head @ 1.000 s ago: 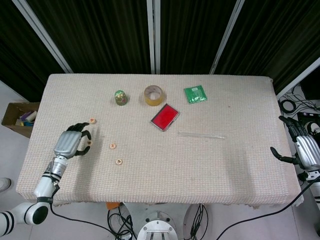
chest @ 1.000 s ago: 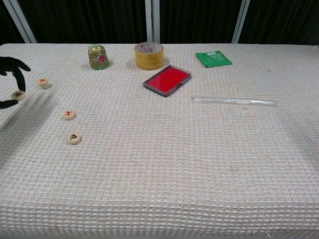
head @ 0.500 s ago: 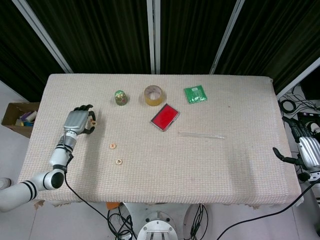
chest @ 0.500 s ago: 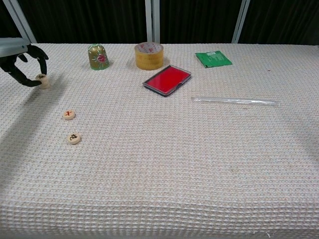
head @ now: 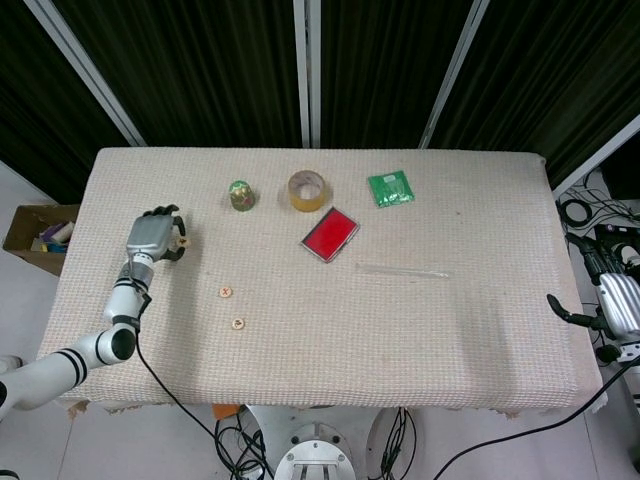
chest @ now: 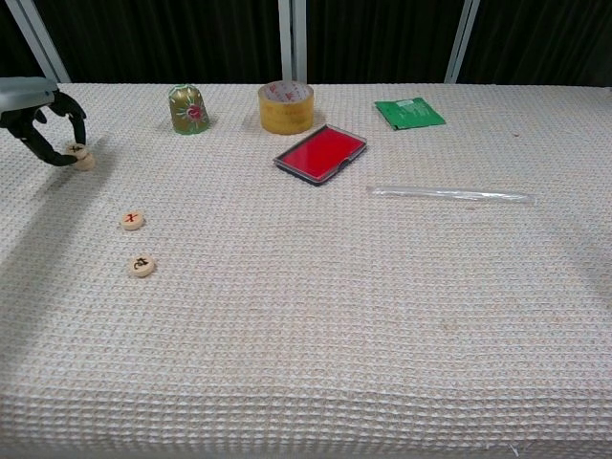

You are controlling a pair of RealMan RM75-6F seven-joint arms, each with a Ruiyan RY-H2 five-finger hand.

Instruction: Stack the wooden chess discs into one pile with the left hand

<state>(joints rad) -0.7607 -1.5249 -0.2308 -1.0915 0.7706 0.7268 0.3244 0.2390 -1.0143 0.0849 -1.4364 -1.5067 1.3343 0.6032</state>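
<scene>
My left hand (head: 152, 234) is at the far-left side of the table (head: 470, 330), fingers curled down over a small pile of discs (chest: 80, 156). In the chest view my dark fingertips (chest: 59, 158) close around that pile: one disc sits on top of another, a little off-centre, and my fingers touch the upper one. So I am pinching it, with the pile resting on the cloth under my hand. In the head view the pile's top disc shows almost whole between my fingertips.

Two more wooden discs lie loose nearer the table's front edge, well apart from the pile. The disc with the red mark (chest: 132, 220) lies flat, and the disc with the dark mark (chest: 142, 266) sits just in front of it, close by but not touching.

My right hand (head: 608, 300) hangs off the right end of the table, holding nothing, one dark finger pointing out towards the table edge.

Along the back sit a green-gold bell-shaped ornament (chest: 188, 109), a roll of yellow tape (chest: 286, 106) and a green packet (chest: 409, 112). A red case (chest: 320, 153) lies in front of the tape, tilted, and a clear plastic tube (chest: 449, 194) lies flat to its right.
</scene>
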